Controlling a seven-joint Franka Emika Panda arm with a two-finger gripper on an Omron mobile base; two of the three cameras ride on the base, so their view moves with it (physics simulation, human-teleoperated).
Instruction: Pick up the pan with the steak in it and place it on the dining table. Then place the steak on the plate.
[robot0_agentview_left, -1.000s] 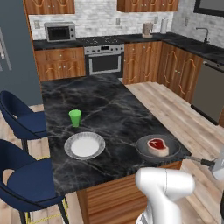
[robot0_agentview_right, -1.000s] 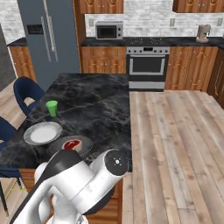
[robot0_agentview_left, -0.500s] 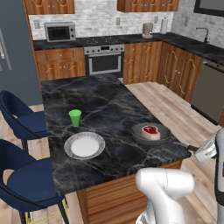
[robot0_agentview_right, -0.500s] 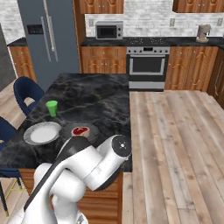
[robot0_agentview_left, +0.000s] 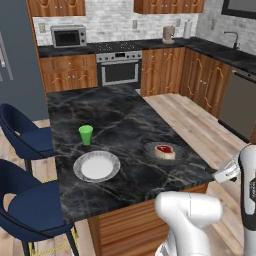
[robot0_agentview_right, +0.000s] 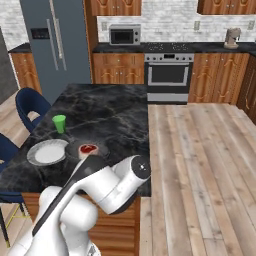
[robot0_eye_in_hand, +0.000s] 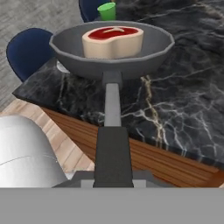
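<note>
the hand (robot0_eye_in_hand: 113, 186) is gripping the end of the pan's long handle, its tips closed against the handle's sides at the bottom of the hand view. straight ahead of the hand, the pan (robot0_eye_in_hand: 112, 48) is sitting on the counter, back from the near edge, level, with the steak (robot0_eye_in_hand: 113, 42) lying in its middle. beyond the pan from the hand, the green cup (robot0_eye_in_hand: 107, 11) is standing upright. in the left base view the pan (robot0_agentview_left: 164, 152) is resting near the counter's right edge, and the plate (robot0_agentview_left: 96, 166) is lying well apart from it, to the hand's far left, with the cup (robot0_agentview_left: 86, 135) just behind the plate.
</note>
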